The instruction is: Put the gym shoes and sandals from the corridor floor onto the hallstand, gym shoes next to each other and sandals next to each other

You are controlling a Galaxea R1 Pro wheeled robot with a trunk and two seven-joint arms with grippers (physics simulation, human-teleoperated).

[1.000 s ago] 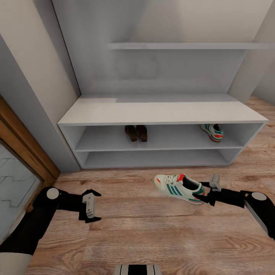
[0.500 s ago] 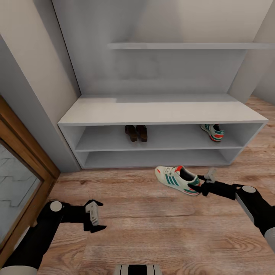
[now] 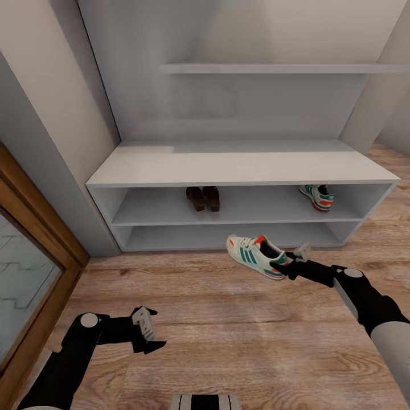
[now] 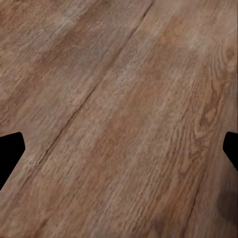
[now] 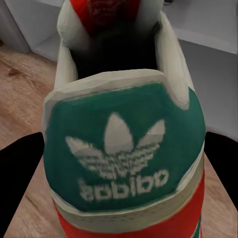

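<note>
The loose gym shoe hangs in front of the hallstand's lower shelf, toe toward the rack, pinched at its green heel tab by the right gripper, whose jaws press either side of the heel; a heel hold likely lets it go toe-first onto the upper shelf, beside its mate at the shelf's right end. The two sandals already sit together mid-shelf. The left gripper hovers over the corridor floor, jaws spread and empty. The mate's heel is shadowed, and whether the carried shoe's sole clears the planks I cannot tell
</note>
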